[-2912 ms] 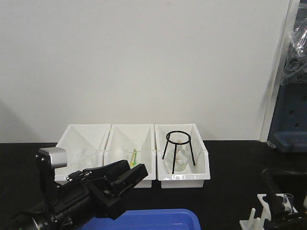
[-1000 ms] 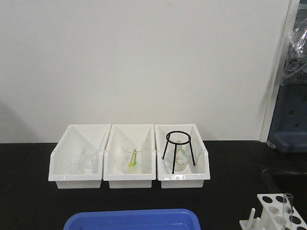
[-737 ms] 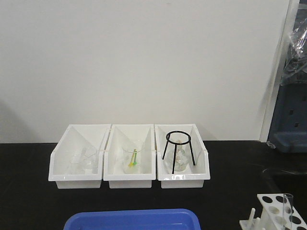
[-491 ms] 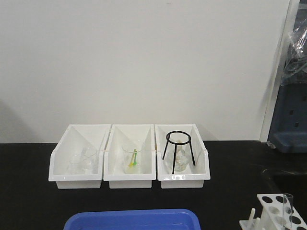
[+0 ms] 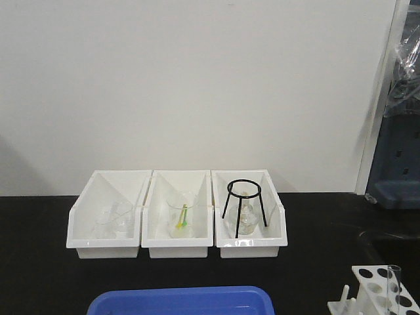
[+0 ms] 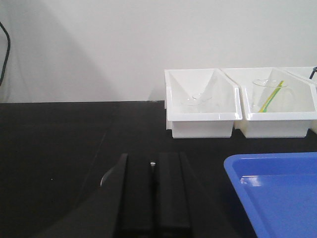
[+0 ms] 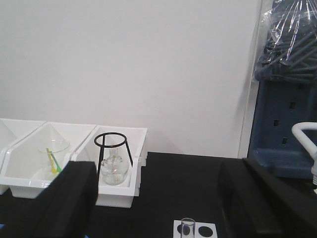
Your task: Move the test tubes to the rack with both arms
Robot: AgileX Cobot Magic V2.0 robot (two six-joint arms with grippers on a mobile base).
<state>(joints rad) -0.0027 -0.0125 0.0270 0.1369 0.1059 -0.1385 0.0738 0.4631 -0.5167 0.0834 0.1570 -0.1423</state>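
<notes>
The white rack [image 5: 359, 281] stands at the bottom right of the front view with one clear test tube [image 5: 394, 283] upright in a hole. The right wrist view shows the same tube [image 7: 187, 227] and rack [image 7: 213, 228] at its lower edge. My right gripper [image 7: 157, 198] is open, its jaws wide apart, above and in front of the rack and holding nothing. My left gripper [image 6: 153, 171] is shut low over the black table, left of the blue tray [image 6: 277, 193]. A small glint sits between its tips; I cannot tell what it is. Neither arm shows in the front view.
Three white bins [image 5: 104, 243] stand in a row at the back, holding glass beakers, a yellow-green stick and a black tripod ring stand [image 5: 245, 197] over a flask. The blue tray [image 5: 180, 300] lies at the front. A grey-blue cabinet [image 5: 400, 164] stands at the far right.
Several seconds ago the left arm filled the front view's lower left and the right gripper stood at the rack. Both have left that view. The left gripper has come down and shut, and the right one has risen.
</notes>
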